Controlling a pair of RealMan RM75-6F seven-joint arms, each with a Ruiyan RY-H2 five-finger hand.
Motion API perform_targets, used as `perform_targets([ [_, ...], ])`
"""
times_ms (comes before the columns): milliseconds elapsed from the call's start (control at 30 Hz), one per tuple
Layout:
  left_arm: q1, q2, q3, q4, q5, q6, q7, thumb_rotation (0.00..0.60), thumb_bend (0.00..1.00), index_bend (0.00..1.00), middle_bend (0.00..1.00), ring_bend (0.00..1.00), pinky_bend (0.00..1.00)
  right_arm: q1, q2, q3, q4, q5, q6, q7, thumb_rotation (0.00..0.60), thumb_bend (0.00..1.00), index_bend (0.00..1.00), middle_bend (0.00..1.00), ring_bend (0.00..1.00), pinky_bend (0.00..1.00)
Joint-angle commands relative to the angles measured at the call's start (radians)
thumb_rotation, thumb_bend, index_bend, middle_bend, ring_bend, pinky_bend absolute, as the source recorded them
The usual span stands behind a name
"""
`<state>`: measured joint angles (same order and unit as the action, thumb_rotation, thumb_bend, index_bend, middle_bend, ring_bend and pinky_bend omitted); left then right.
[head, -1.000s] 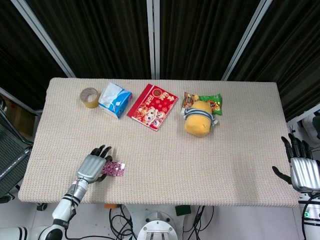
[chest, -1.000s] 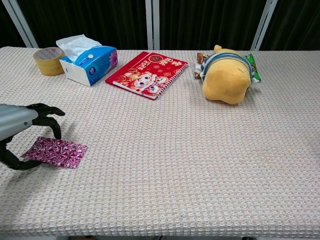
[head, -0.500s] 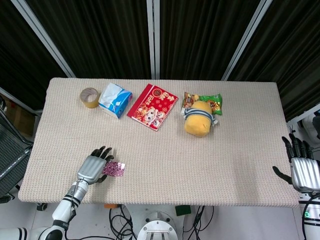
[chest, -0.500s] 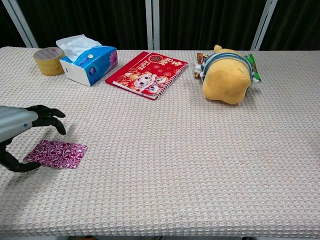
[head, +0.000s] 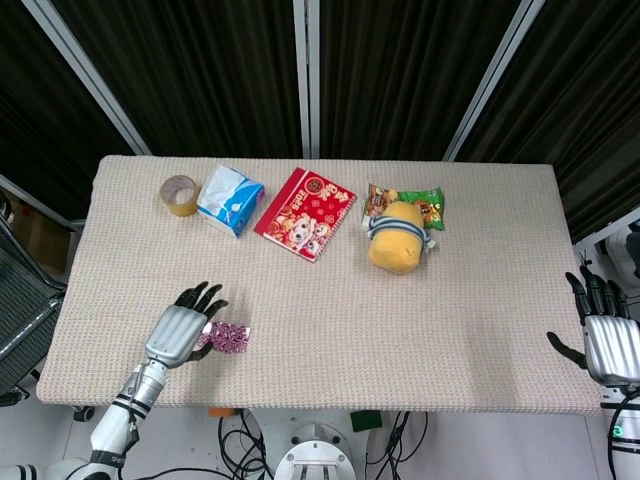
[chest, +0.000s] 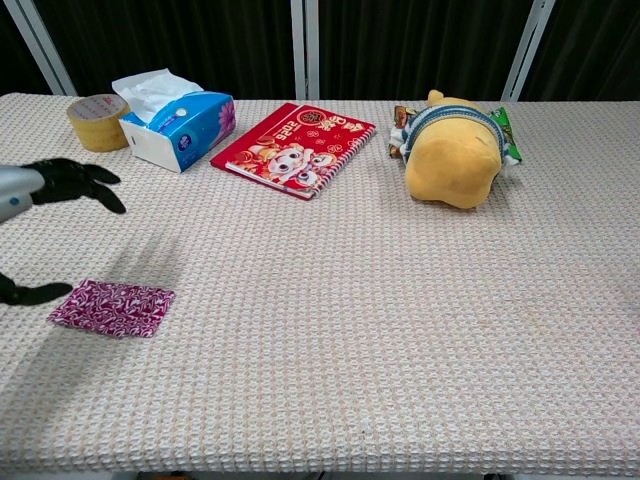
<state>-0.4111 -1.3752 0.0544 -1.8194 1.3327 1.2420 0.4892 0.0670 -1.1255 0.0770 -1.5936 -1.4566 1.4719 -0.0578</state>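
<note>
A small purple patterned packet lies flat near the table's front left. My left hand hovers above and just left of it, fingers spread, holding nothing; its thumb hangs close to the packet's left edge. My right hand stands off the table's right edge with fingers apart and nothing in it; the chest view does not show it.
Along the back of the woven table sit a tape roll, a blue tissue box, a red picture book, and a yellow plush toy lying on a green snack bag.
My left hand has lifted off the purple packet and drawn back to the left, fingers spreading. The packet stays flat on the table. The right hand barely moved.
</note>
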Motion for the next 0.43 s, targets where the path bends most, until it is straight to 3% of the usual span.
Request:
perform_targets([
  [33, 0.069, 0.068, 0.007, 0.153, 0.209, 0.182, -0.208, 0.491, 0.23, 0.16, 0.06, 0.00, 0.15, -0.003, 0.003, -0.011, 0.019, -0.016, 0.002, 0.011, 0.600, 0.47, 0.00, 0.00, 0.00, 0.00],
  [133, 0.121, 0.110, 0.008, 0.209, 0.219, 0.261, -0.283, 0.268, 0.21, 0.12, 0.05, 0.00, 0.15, -0.010, 0.001, -0.022, 0.041, -0.025, 0.005, 0.020, 0.600, 0.47, 0.00, 0.00, 0.00, 0.00],
  [233, 0.176, 0.158, 0.007, 0.224, 0.198, 0.323, -0.296, 0.116, 0.19, 0.11, 0.03, 0.00, 0.15, -0.017, 0.000, -0.032, 0.057, -0.029, 0.005, 0.025, 0.600, 0.47, 0.00, 0.00, 0.00, 0.00],
  [433, 0.251, 0.230, 0.011, 0.212, 0.189, 0.390, -0.349, 0.082, 0.19, 0.11, 0.03, 0.00, 0.15, -0.029, -0.006, -0.048, 0.088, -0.036, 0.005, 0.033, 0.600, 0.47, 0.00, 0.00, 0.00, 0.00],
])
